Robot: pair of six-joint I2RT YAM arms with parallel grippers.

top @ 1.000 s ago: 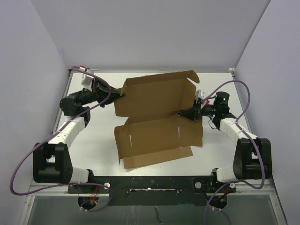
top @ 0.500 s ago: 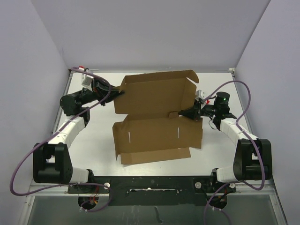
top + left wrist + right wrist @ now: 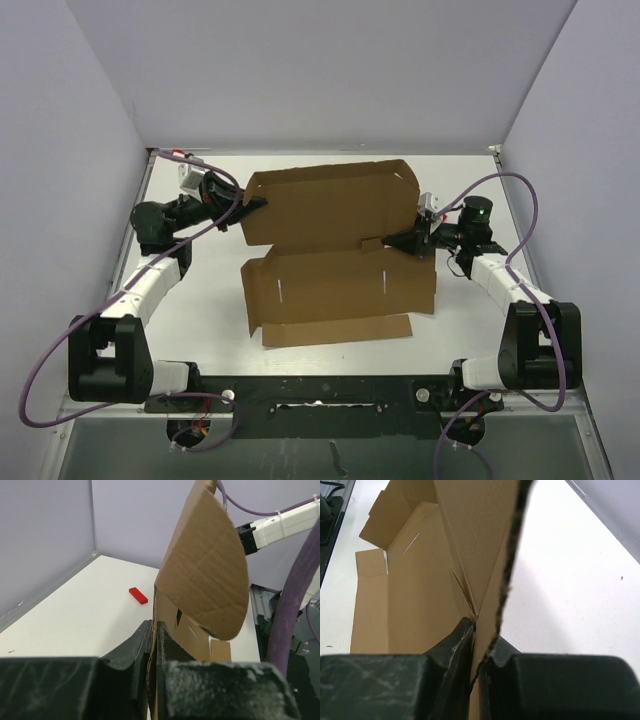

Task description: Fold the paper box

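Paper box (image 3: 335, 285) — mid-table, base panel sloping up off the table, far panel raised. Right gripper (image 3: 392, 240): fingers clamped on that panel's right edge. Left gripper (image 3: 258, 203): clamped on its left edge. Step judged: working the right corner while the left arm holds the box — next the right gripper opens.

Robotics lab test cell. Plain white table (image 3: 200, 300) boxed in on three sides by bare lavender-grey wall panels (image 3: 330, 70). Two black-and-white jointed robot arms, left arm (image 3: 150, 285) and right arm (image 3: 500, 280), bolted to black mounting rail (image 3: 320, 392) at near edge. Thick purple cables (image 3: 292, 605) looping loose off arms. Loose items: brown corrugated cardboard paper box (image 3: 340, 285), small flat red block (image 3: 138, 595).
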